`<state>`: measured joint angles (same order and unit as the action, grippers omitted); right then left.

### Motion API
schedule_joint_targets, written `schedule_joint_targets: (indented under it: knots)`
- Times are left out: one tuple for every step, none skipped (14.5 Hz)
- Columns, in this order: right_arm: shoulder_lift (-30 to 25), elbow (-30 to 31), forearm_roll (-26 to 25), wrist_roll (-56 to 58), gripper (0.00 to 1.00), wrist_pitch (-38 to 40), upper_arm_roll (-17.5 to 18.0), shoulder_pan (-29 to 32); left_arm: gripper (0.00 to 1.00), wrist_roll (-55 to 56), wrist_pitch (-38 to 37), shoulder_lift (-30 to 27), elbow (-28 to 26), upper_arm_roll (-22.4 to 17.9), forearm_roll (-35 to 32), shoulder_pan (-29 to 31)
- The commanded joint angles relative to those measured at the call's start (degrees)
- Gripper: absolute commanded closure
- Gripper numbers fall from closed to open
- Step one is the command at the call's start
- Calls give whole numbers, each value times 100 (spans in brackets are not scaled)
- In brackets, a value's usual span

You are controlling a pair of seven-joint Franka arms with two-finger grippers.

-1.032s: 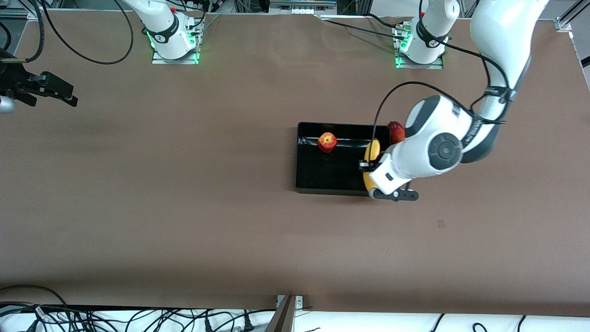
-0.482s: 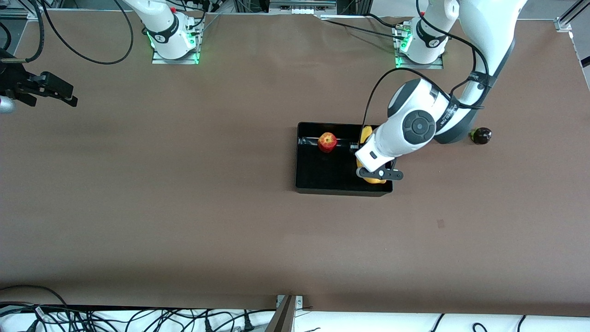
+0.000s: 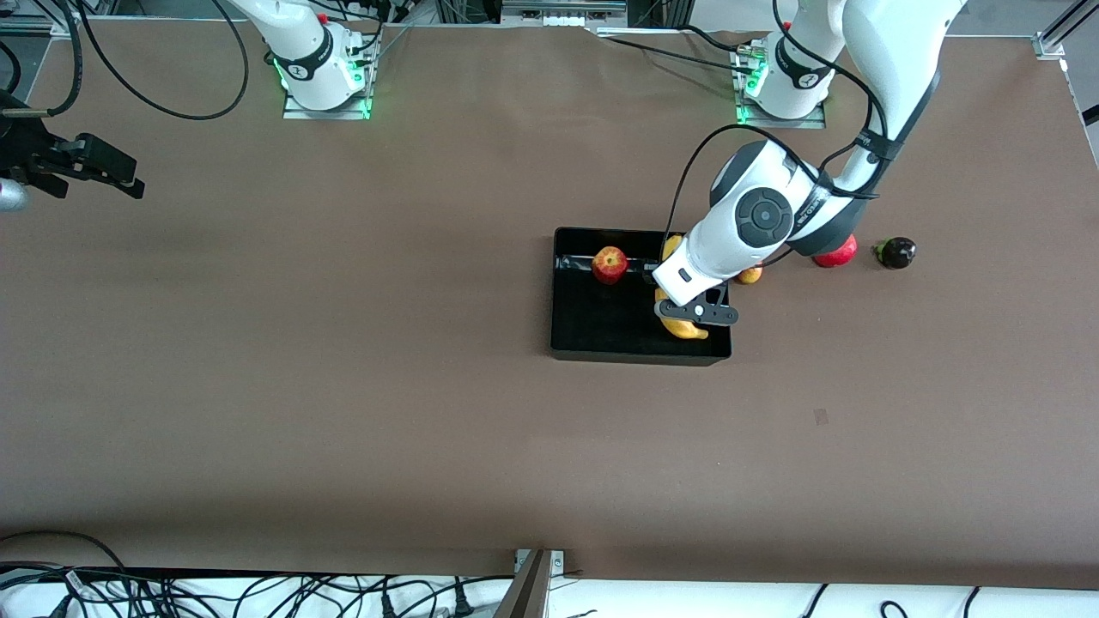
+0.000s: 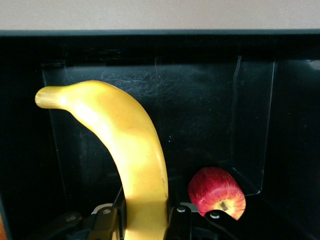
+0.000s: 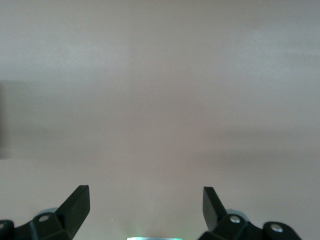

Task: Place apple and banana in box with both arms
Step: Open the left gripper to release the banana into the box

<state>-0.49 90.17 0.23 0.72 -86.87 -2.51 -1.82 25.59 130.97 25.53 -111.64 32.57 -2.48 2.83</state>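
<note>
The left pincer (image 4: 145, 222) grips the banana (image 4: 131, 150) over the box (image 3: 601, 322), beside the apple (image 3: 610, 264); the right pincer (image 5: 145, 205) waits, fingers spread wide and empty, above the bare worktop (image 3: 343, 343).

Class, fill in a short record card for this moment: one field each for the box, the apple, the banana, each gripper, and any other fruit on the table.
box: black tray on the table, open top
apple: lying in the box
banana: held over the box, at the left arm's end of it
left gripper: shut on the banana, over the box
right gripper: open, waiting over bare table at the right arm's end
other fruit: red fruit and dark fruit on the table outside the box
</note>
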Motion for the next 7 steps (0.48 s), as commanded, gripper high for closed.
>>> schedule_joint_targets:
  knots:
    - [40, -105, -58, 77, 0, 21, 5, 15, 100, 52, 270, 22, -157, 39, -252, 16]
    - [40, -105, -58, 77, 0, 21, 5, 15, 100, 104, 358, 109, -157, 39, -392, 16]
    - [40, -105, -58, 77, 0, 21, 5, 15, 100, 200, 463, 206, -157, 39, -524, 16]
    - [40, -105, -58, 77, 0, 21, 5, 15, 100, 323, 569, 311, -157, 39, -673, 7]
    - [40, -105, -58, 77, 0, 21, 5, 15, 100, 455, 692, 425, -157, 31, -840, 7]
    - [40, -105, -58, 77, 0, 21, -3, 15, 100, 613, 823, 557, -157, 30, -1068, 7]
    - [40, -105, -58, 77, 0, 21, 5, 15, 100, 780, 929, 663, -157, 30, -1297, 7]
